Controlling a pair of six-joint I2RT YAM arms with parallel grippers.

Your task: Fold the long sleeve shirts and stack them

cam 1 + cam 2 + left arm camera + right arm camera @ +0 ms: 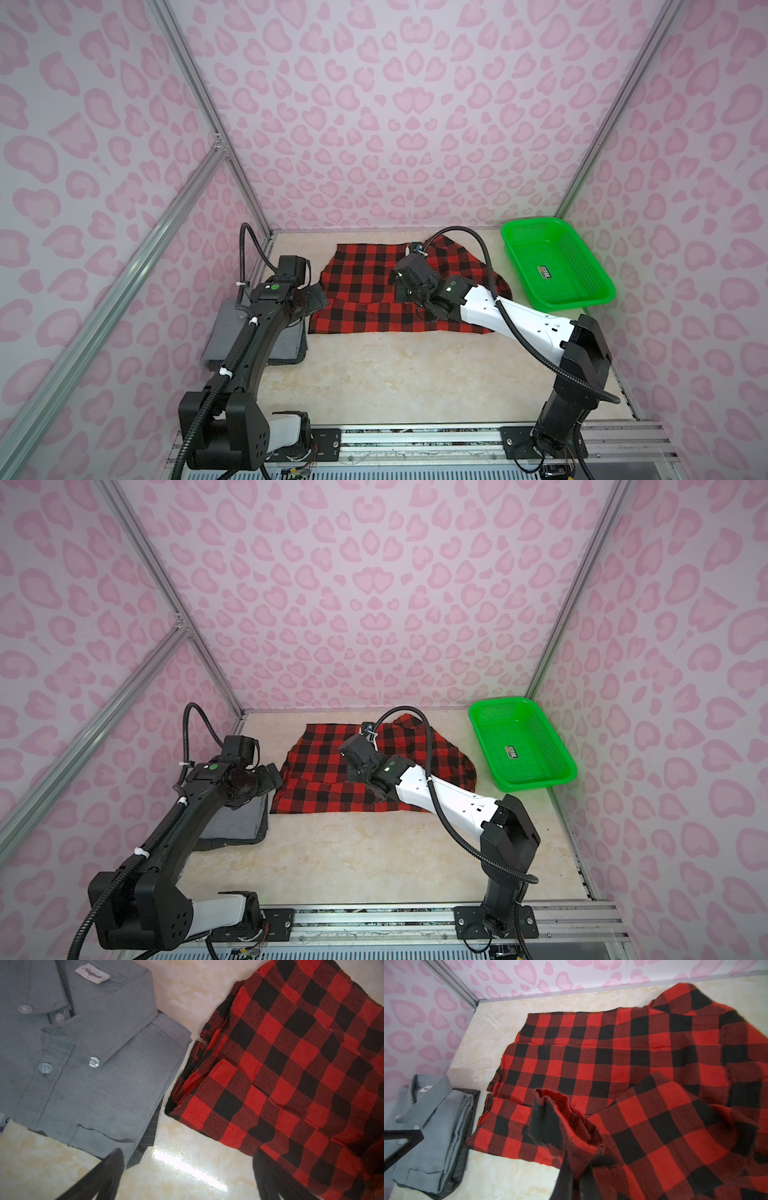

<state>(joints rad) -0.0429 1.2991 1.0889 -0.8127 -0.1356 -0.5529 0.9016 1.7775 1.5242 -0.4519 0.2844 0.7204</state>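
1. Green perforated plastic basket (579,259) (544,733): at the far right of the cream marbled tabletop (395,374). A small printed sticker (544,273) lies on its floor.
2. Red-and-black checked cloth shirt (361,286) (320,771): spread across the table's far middle, near the basket.
3. Plain grey collared shirt (93,1084) (431,1126): folded at the table's left edge, lying on a dark pinstriped cloth (149,1132). A narrow strip of table separates it from the checked shirt.
4. Left gripper (188,1152): jaws spread wide and holding nothing, above that strip, with one finger over each shirt's edge.
5. Right gripper (577,1167): clamped on a raised fold of the checked shirt.
6. Obstructions: in both top views the left arm covers most of the grey shirt, and the right arm crosses the checked shirt's near right part.
7. View differences: the wrist views show the grey shirt's white neck label (91,975) and pale buttons (94,1061). Only the top views show the basket.
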